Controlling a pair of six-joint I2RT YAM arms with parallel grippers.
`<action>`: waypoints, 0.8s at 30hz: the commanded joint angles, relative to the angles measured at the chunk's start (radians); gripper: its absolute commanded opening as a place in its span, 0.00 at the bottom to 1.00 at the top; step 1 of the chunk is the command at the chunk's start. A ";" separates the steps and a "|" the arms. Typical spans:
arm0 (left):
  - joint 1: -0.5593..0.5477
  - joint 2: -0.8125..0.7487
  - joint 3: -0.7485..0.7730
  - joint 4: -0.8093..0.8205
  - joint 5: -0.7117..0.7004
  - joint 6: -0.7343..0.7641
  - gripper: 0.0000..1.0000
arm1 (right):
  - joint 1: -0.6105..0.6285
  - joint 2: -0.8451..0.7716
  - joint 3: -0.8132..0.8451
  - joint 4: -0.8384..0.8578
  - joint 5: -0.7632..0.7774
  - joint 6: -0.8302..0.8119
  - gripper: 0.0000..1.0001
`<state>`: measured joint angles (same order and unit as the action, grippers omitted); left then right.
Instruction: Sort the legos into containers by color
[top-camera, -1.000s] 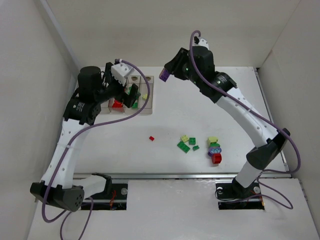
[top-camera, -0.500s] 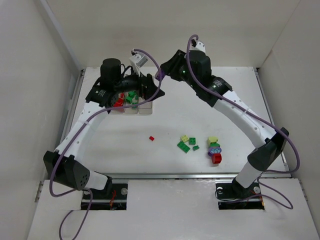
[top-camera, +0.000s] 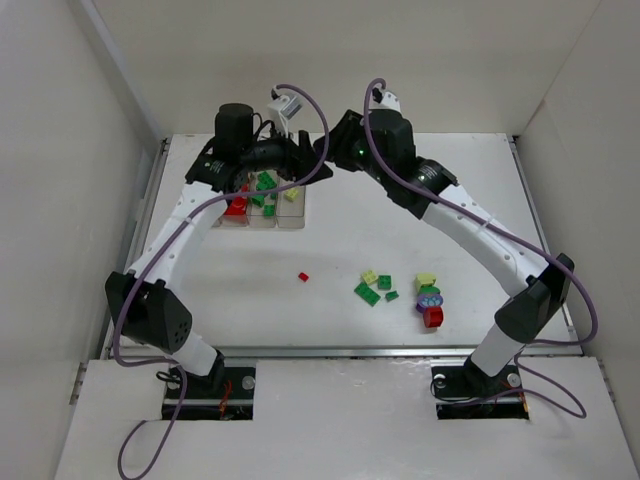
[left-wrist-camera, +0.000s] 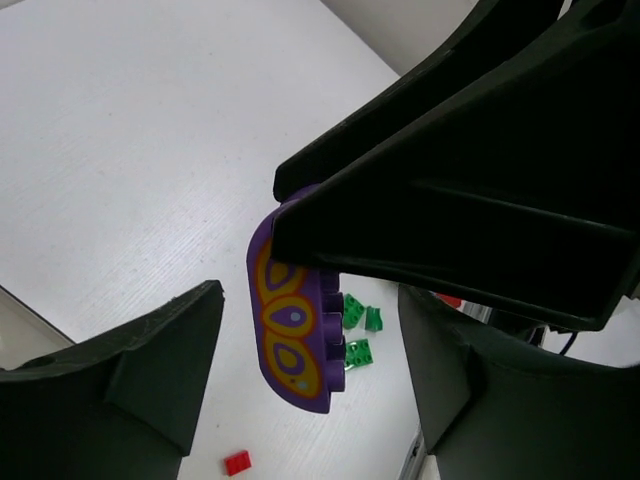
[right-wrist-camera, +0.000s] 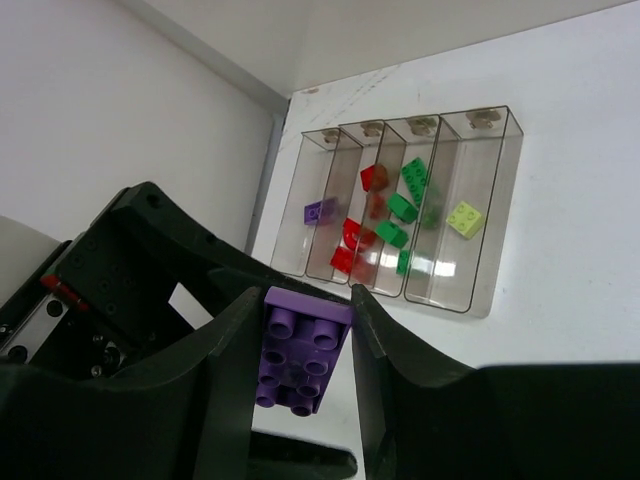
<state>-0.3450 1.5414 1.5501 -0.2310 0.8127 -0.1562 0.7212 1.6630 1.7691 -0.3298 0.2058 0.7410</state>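
Nine or so small plastic bricks lie sorted in the row of four clear plastic bins (right-wrist-camera: 450, 272). I count one purple, about three red, four green and one pale yellow, each colour in its own compartment. My right gripper (right-wrist-camera: 305, 312) is clamped on a purple plastic brick with a yellow pattern (left-wrist-camera: 288, 335), up in the air at about one o'clock from the bins. My left gripper (left-wrist-camera: 306, 330) has its jaws apart on either side of that brick, gripping nothing. About eight loose bricks (top-camera: 366, 292) lie toward five o'clock on the white table (top-camera: 350, 230), well apart from the bins. I judge the sorting roughly half done.
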 joint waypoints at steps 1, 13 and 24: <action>-0.002 -0.009 0.053 -0.033 0.040 0.044 0.68 | 0.006 -0.037 -0.016 0.061 0.010 0.004 0.00; 0.044 -0.208 0.065 -0.428 0.204 0.682 1.00 | -0.123 -0.155 -0.148 0.291 -0.613 -0.484 0.00; 0.035 -0.136 0.110 -0.512 0.333 0.744 0.90 | -0.180 -0.168 -0.174 0.291 -1.051 -0.557 0.00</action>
<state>-0.3042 1.3575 1.6325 -0.7383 1.0576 0.5827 0.5381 1.4963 1.5883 -0.0940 -0.6907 0.2192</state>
